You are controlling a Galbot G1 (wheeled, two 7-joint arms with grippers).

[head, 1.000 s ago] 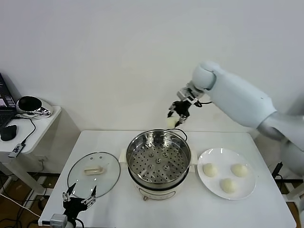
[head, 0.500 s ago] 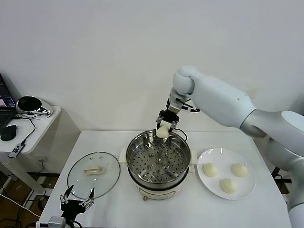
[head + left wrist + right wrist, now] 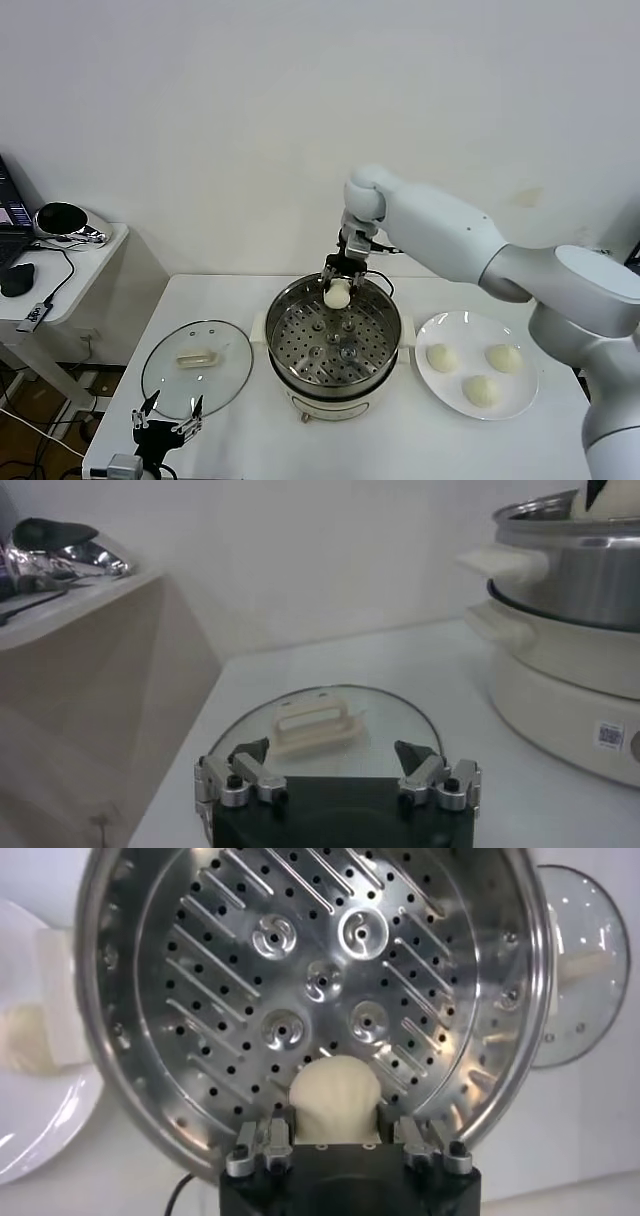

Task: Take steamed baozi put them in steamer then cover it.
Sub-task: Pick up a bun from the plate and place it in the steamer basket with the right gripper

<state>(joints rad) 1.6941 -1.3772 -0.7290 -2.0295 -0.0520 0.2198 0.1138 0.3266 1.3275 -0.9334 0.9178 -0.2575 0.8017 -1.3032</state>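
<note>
My right gripper is shut on a cream-white baozi and holds it just above the far rim of the steamer. In the right wrist view the baozi sits between the fingers over the perforated basket floor, which holds nothing. Three more baozi lie on the white plate right of the steamer. The glass cover lies flat on the table left of the steamer. My left gripper is open near the table's front left edge, just in front of the cover.
The steamer's cream base and side handle stand close to the right of the cover. A side table with a black and silver object stands beyond the table's left edge. A cable runs behind the steamer.
My right arm has swung left and down with the baozi, from above and behind the steamer to just over its far rim. The left gripper has stayed put.
</note>
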